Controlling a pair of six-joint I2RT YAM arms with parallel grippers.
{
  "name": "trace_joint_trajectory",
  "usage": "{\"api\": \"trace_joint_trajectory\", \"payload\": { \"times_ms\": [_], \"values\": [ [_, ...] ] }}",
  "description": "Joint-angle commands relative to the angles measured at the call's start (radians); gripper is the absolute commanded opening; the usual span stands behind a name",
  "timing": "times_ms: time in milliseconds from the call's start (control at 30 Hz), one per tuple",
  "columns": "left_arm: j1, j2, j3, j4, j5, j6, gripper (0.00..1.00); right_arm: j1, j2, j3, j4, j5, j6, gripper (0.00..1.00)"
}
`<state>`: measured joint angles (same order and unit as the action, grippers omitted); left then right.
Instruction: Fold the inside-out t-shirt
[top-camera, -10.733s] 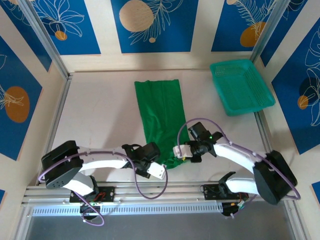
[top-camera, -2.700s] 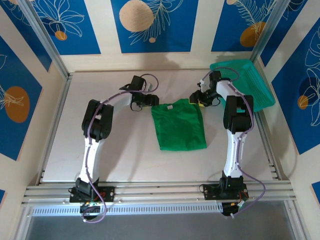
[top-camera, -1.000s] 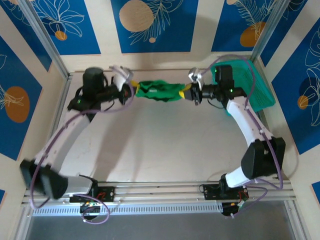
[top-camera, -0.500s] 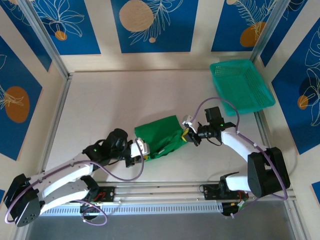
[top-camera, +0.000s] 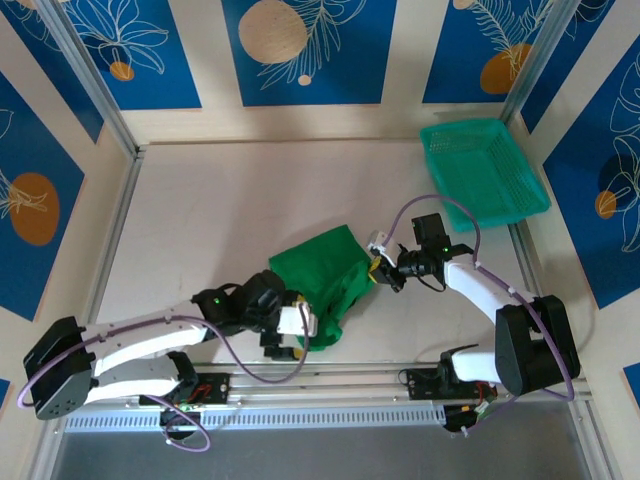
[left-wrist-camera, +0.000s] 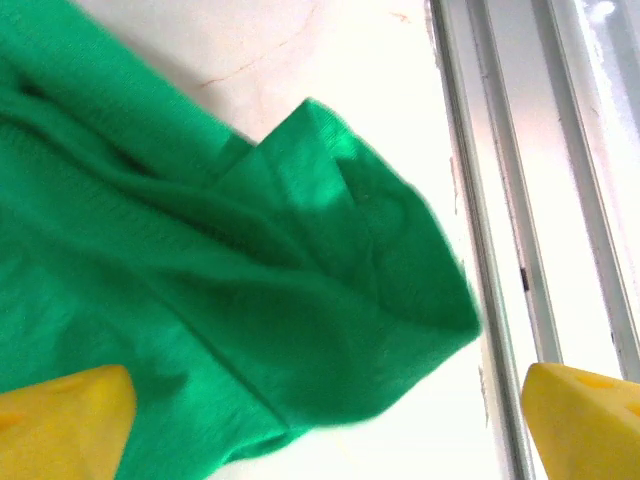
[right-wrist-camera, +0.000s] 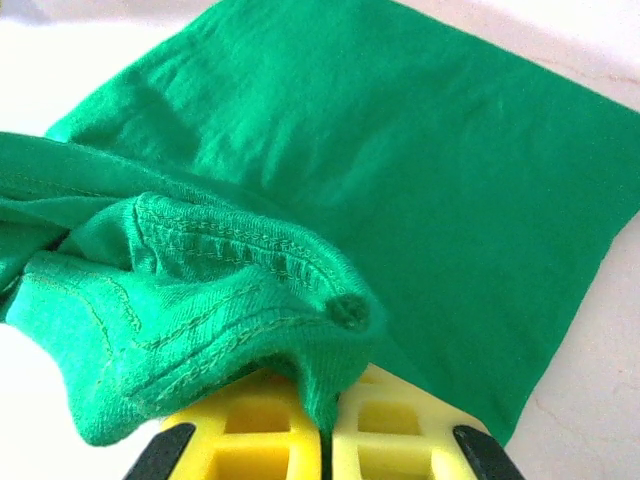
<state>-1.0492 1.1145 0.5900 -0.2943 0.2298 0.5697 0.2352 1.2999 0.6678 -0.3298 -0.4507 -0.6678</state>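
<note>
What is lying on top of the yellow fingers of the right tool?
A bunched, stitched hem of the green t-shirt drapes over the fingers, pinched between them. The fingertips themselves are covered by cloth.

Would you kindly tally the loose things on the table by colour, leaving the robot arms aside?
Green t-shirt: 1
Teal basket: 1
Total: 2

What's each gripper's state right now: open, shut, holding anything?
Left gripper: open, jaws wide apart above the t-shirt, gripping nothing.
Right gripper: shut on a stitched edge of the t-shirt.
</note>
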Motion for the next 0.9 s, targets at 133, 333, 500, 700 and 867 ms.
{"api": "trace_joint_trajectory", "payload": {
  "times_ms": [133, 333, 500, 700, 867],
  "values": [
    [-0.200, 0.180, 0.010, 0.087, -0.339, 0.145, 1.00, -0.008, 0.013, 0.043, -0.048, 0.007, -0.023, 0.00],
    [-0.207, 0.282, 0.012, 0.217, -0.464, 0.125, 0.84, -0.015, 0.008, 0.044, -0.049, 0.015, -0.006, 0.00],
    [-0.208, 0.335, 0.011, 0.291, -0.520, 0.076, 0.33, -0.038, -0.004, 0.039, -0.026, -0.008, 0.025, 0.00],
    [-0.207, 0.211, -0.051, 0.353, -0.491, 0.054, 0.00, -0.021, -0.028, 0.049, -0.059, -0.009, 0.032, 0.00],
    [-0.179, -0.028, -0.115, 0.313, -0.478, 0.026, 0.00, 0.015, -0.097, 0.043, -0.127, 0.028, 0.060, 0.00]
  ]
}}
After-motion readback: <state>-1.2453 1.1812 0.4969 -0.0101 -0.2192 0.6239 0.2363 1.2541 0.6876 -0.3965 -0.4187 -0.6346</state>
